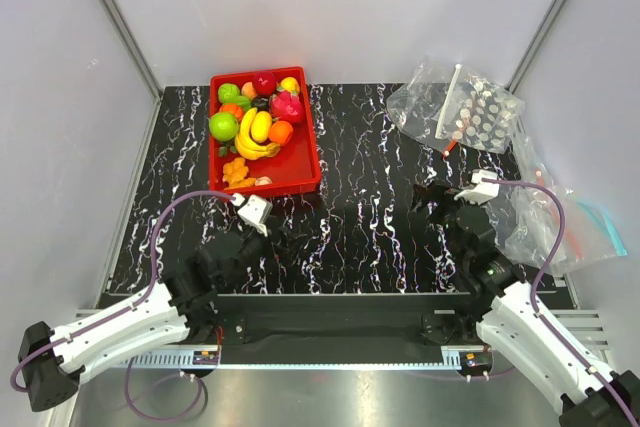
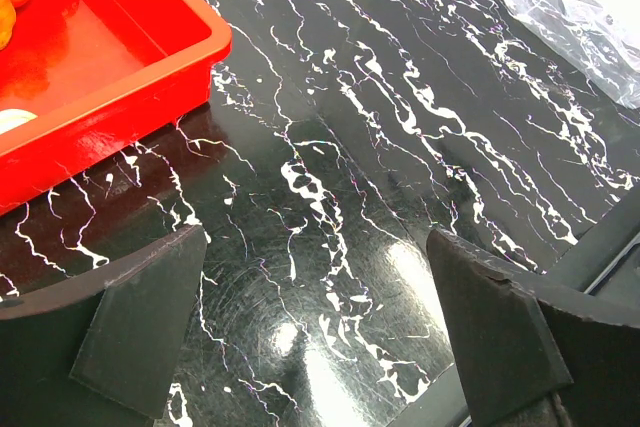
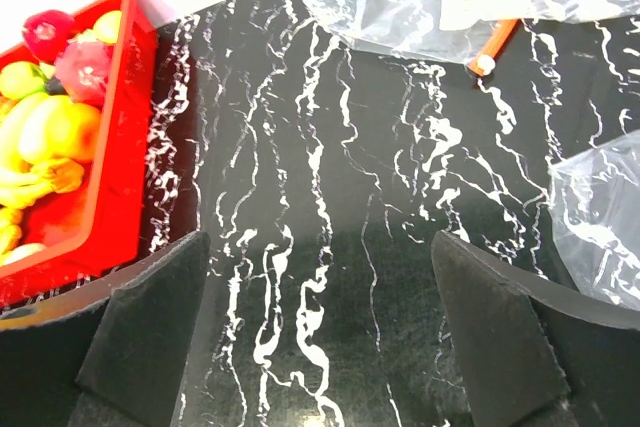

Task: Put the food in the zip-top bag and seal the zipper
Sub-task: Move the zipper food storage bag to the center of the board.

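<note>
With the left fingers [image 2: 140,332] and right fingers [image 3: 490,337] spread wide and empty above the table [image 1: 370,222], the food [image 1: 256,129] heaped in the red tray [image 1: 296,165] and the zip-top bag [image 1: 485,117] well apart at far right, the first pick seems due: reach for a fruit.

This is a robot lab's test cell: white panel walls [image 1: 340,7] on metal posts [image 1: 118,22] box in the black marbled worktop [image 1: 370,217] ahead of the jaws, with the left arm [image 1: 110,332] and right arm [image 1: 545,337] bolted to a metal rail [image 1: 330,358] behind them.
</note>
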### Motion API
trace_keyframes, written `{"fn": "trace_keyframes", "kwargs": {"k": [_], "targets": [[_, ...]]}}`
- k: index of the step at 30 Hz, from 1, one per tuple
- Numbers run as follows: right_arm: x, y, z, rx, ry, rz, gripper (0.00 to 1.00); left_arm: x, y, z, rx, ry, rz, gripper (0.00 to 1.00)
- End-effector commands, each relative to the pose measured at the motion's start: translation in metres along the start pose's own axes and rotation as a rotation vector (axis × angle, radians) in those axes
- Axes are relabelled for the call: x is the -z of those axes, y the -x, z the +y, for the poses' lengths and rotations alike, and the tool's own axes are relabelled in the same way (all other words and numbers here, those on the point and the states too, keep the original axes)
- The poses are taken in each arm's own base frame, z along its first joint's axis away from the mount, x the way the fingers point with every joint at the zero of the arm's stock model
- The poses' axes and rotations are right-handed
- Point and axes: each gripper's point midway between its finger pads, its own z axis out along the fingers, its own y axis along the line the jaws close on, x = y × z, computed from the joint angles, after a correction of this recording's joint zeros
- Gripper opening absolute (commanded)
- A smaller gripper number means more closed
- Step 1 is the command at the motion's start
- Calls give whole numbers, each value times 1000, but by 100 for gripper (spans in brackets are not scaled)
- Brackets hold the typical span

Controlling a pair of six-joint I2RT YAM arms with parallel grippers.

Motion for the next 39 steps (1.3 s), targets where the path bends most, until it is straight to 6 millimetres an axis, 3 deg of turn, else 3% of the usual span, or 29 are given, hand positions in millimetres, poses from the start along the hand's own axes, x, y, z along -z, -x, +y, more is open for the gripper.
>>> {"fn": "trace_keyframes", "kwargs": {"k": [1, 7, 8, 9, 11, 13, 16, 17, 19, 21, 22, 23, 24, 25, 26, 28, 30, 31, 32, 36, 39], "targets": [[0, 14, -3, -18, -34, -39, 100, -1, 20, -3, 8, -4, -75, 99], [-13, 14, 0, 31, -65, -10, 100, -1, 20, -3, 9, -8, -72, 99], [-23, 23, 7, 39, -89, 12, 100, -1, 19, -4, 9, -11, -70, 99], [-26, 14, 2, 74, -135, 70, 100, -1, 20, -5, 11, -16, -71, 99], [-47, 16, 9, 103, -172, 119, 99, 0, 20, -5, 13, -15, -69, 99], [-62, 14, 15, 113, -165, 179, 91, -1, 18, -5, 16, -15, -61, 99], [-98, 25, 8, 92, -206, 243, 89, -1, 17, -5, 16, -13, -51, 99], [-118, 36, -1, 79, -252, 250, 88, -1, 16, -5, 15, -12, -48, 99], [-133, 35, -10, 101, -289, 298, 84, -2, 16, -6, 16, -15, -46, 99], [-161, 37, -17, 136, -329, 329, 82, -2, 16, -6, 17, -16, -44, 99], [-175, 54, -13, 137, -339, 299, 81, -2, 16, -6, 19, -16, -42, 99], [-190, 37, -22, 159, -370, 343, 76, -2, 16, -7, 19, -16, -39, 99], [-198, 36, -31, 170, -389, 363, 71, -3, 15, -6, 18, -15, -36, 99], [-211, 49, -29, 162, -391, 341, 70, -3, 15, -7, 20, -16, -34, 99], [-222, 33, -39, 170, -416, 382, 70, -3, 16, -8, 19, -19, -33, 99], [-244, 34, -50, 180, -440, 385, 68, -4, 14, -8, 20, -19, -29, 99], [-256, 33, -57, 195, -457, 393, 64, -3, 15, -8, 20, -20, -30, 99], [-265, 44, -60, 192, -469, 369, 64, -4, 14, -7, 19, -19, -27, 99], [-273, 27, -70, 207, -493, 413, 63, -4, 14, -8, 19, -21, -27, 99], [-294, 18, -93, 234, -552, 431, 54, -5, 13, -9, 19, -26, -24, 99], [-303, 10, -107, 230, -579, 444, 53, -5, 13, -10, 20, -28, -21, 99]]}}
